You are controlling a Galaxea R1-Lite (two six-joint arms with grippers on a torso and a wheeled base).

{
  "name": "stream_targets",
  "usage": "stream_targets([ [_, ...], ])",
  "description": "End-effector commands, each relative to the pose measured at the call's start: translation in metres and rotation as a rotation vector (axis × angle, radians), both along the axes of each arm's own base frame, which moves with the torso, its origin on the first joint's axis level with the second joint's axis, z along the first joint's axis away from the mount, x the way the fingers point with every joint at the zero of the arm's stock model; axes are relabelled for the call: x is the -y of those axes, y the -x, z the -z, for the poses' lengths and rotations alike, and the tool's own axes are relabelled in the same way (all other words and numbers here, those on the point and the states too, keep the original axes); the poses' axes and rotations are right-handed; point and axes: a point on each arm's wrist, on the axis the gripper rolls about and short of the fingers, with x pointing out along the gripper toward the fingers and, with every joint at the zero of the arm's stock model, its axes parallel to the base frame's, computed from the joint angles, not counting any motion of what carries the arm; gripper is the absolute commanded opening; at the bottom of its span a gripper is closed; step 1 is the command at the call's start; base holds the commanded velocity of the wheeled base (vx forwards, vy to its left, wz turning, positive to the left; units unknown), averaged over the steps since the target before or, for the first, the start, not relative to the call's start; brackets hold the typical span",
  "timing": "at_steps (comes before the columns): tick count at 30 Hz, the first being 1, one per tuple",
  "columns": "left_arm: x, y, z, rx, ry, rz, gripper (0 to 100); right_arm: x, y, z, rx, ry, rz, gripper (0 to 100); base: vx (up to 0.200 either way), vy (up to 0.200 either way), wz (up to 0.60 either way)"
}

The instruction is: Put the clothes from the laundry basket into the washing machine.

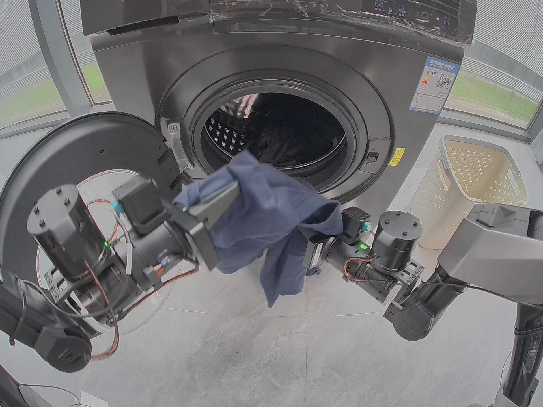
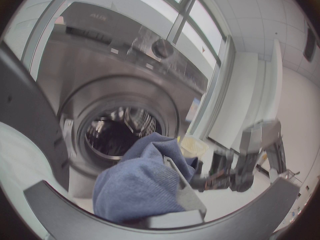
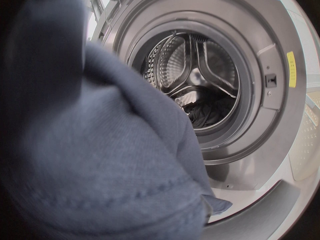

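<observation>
Transfer step in hand: the blue garment (image 1: 266,210) hangs at frame centre in the head view, just below the open drum (image 1: 277,131) of the washing machine (image 1: 141,69). The jaws of the left gripper (image 1: 218,199) are closed on the garment. Cloth covers the right gripper (image 1: 310,243), so the state of its jaws cannot be told. Dark clothing (image 3: 208,112) lies inside the drum. The laundry basket (image 1: 475,182) stands at frame right. The next move likely calls for raising the garment over the drum lip, advancing inward, then releasing.

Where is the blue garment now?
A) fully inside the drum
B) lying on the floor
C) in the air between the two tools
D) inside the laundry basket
C: the blue garment hangs between the left tool and the right tool, clear of the floor.
</observation>
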Motion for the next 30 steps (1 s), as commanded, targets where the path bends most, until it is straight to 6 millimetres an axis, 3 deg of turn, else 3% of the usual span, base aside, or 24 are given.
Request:
stream_targets([
  [1, -0.013, 0.013, 0.06, -0.197, -0.152, -0.003, 0, 0.01, 0.012, -0.034, 0.063, -0.05, 0.001, 0, 0.0, 0.0, 0.0],
  [6, -0.011, 0.012, 0.107, -0.346, -0.262, 0.014, 0, 0.002, 0.017, -0.047, 0.087, -0.086, -0.018, 0, 0.0, 0.0, 0.0],
  [10, -0.008, 0.008, 0.126, -0.373, -0.286, 0.02, 0, 0.0, 0.019, -0.05, 0.093, -0.097, -0.025, 0, 0.0, 0.0, 0.0],
  [11, -0.007, 0.006, 0.137, -0.375, -0.3, 0.021, 100, -0.002, 0.021, -0.053, 0.098, -0.102, -0.032, 0, 0.0, 0.0, 0.0],
  [19, 0.001, 0.006, 0.159, -0.417, -0.361, 0.044, 100, -0.005, 0.022, -0.06, 0.117, -0.117, -0.039, 0, 0.0, 0.0, 0.0],
  [27, -0.004, 0.026, 0.145, -0.39, -0.363, 0.082, 100, -0.007, 0.016, -0.062, 0.128, -0.124, -0.031, 0, 0.0, 0.0, 0.0],
  [30, -0.001, 0.018, 0.132, -0.334, -0.317, 0.068, 100, -0.009, 0.016, -0.061, 0.124, -0.121, -0.035, 0, 0.0, 0.0, 0.0],
])
